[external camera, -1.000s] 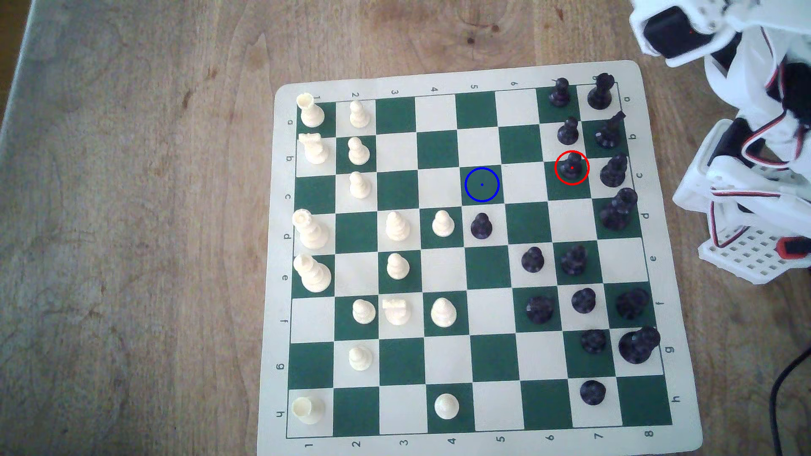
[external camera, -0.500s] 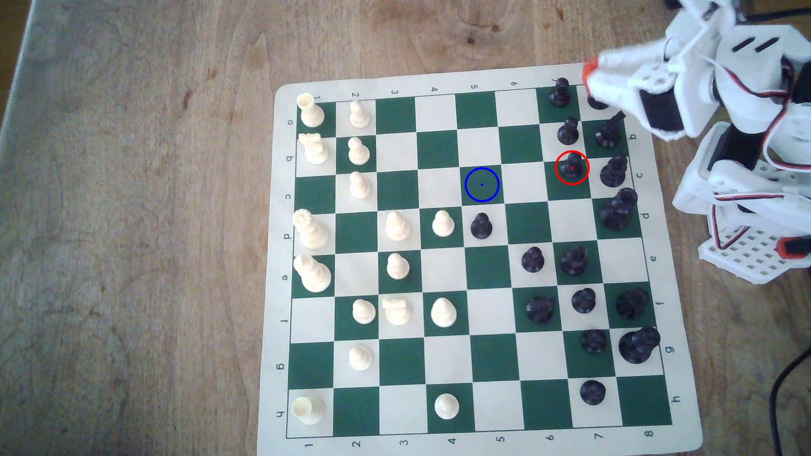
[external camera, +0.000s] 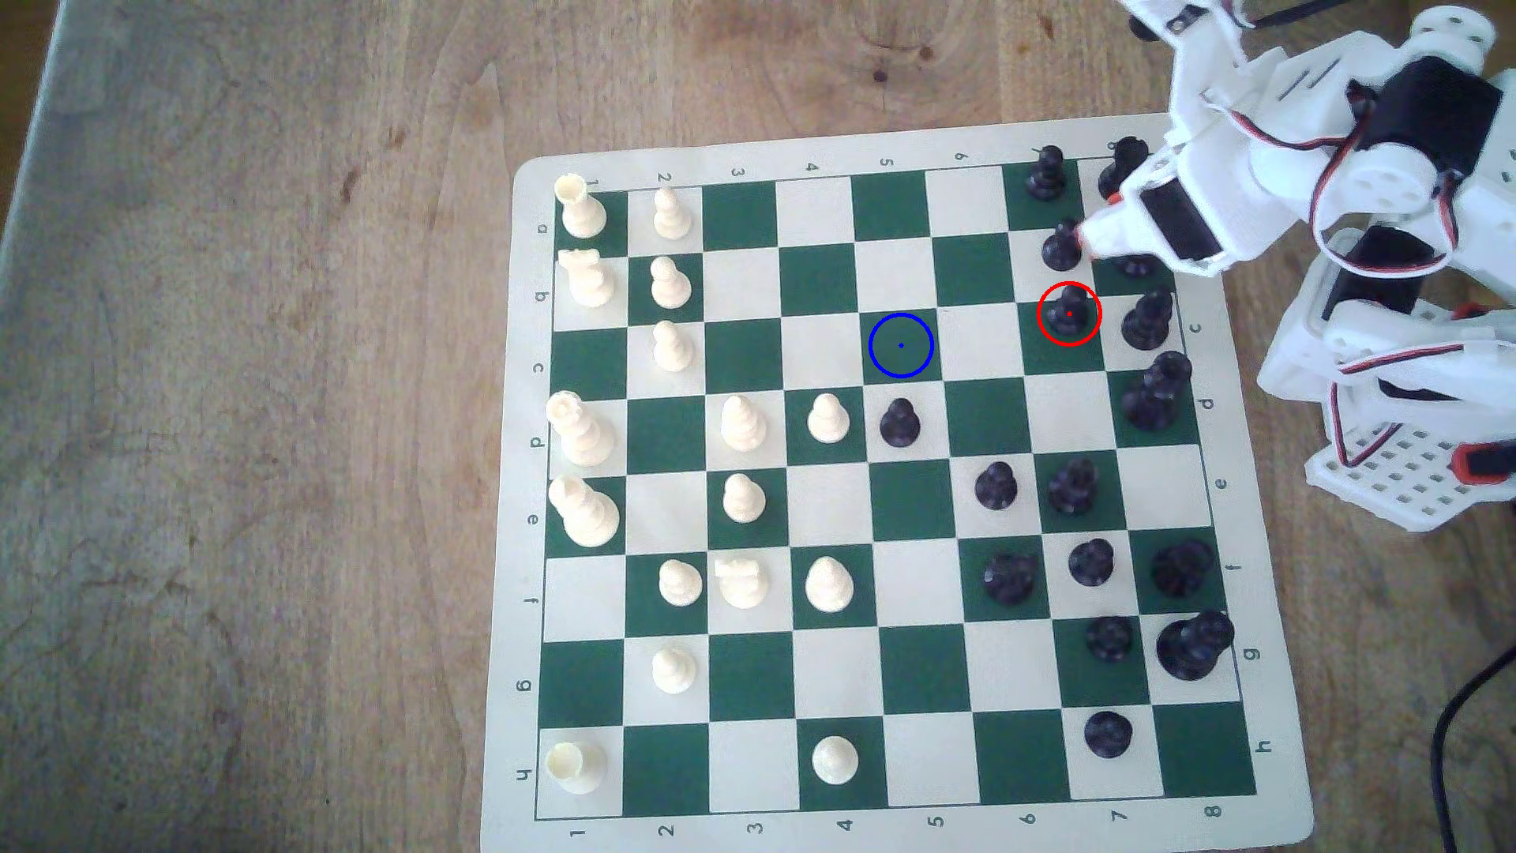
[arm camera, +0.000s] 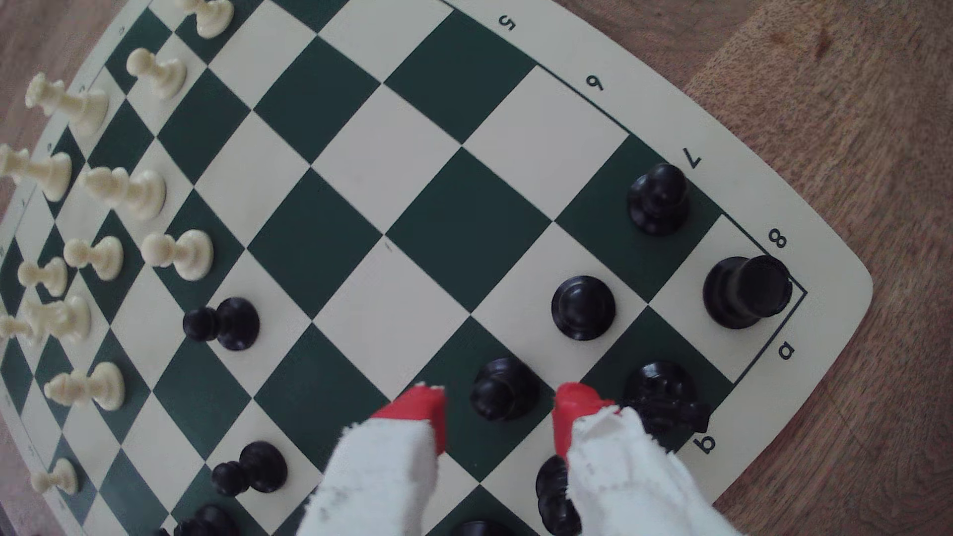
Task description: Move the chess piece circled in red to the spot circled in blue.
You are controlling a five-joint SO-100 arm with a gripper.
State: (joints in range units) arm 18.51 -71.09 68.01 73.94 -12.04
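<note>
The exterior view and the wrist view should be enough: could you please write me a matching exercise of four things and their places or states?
Things:
1. red-ringed black pawn
2. blue ring
3. hand
4. lowest white pawn

Places or states:
A. open, fingers apart over the board
B. row c, column 7
C. row h, column 4
D. around an empty green square

Pairs: 1-B, 2-D, 3-A, 4-C.

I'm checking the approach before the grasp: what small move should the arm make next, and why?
Probably shift the open gripper toward row c, as it is still short of the pawn, then lower it. In the wrist view its red fingertips stand either side of the red-circled pawn, apart from it, with a taller black piece close beside one tip.
</note>
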